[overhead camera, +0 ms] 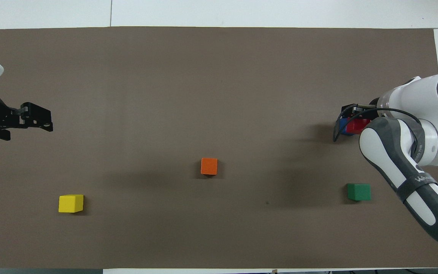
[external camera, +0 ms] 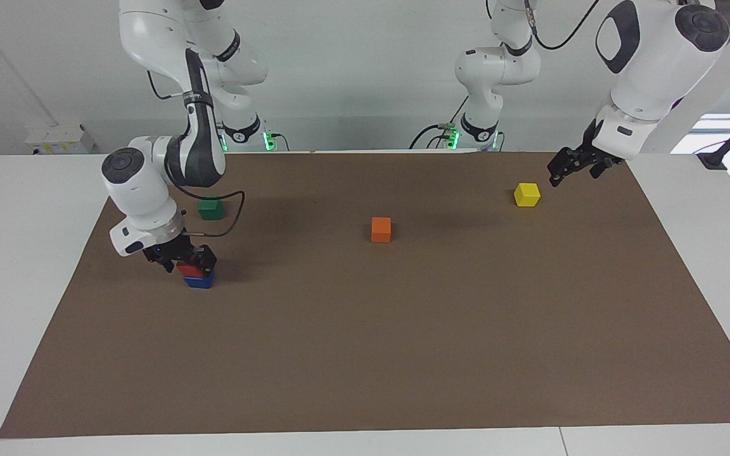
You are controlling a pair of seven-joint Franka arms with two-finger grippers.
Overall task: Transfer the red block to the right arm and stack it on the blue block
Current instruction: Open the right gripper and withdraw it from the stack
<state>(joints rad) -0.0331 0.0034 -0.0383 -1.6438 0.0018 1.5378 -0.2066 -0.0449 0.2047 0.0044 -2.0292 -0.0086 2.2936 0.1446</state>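
The red block (external camera: 190, 269) sits on top of the blue block (external camera: 200, 282) near the right arm's end of the brown mat. In the overhead view the red block (overhead camera: 356, 126) covers most of the blue block (overhead camera: 342, 124), and the right arm hides part of both. My right gripper (external camera: 187, 260) is down at the stack, open, with a finger on either side of the red block. My left gripper (external camera: 555, 175) hangs open and holds nothing, above the mat beside the yellow block (external camera: 526, 194) at the left arm's end.
An orange block (external camera: 381, 229) lies mid-mat. A green block (external camera: 211, 209) lies nearer to the robots than the stack, just past the right arm's elbow. The brown mat (external camera: 403, 354) covers most of the white table.
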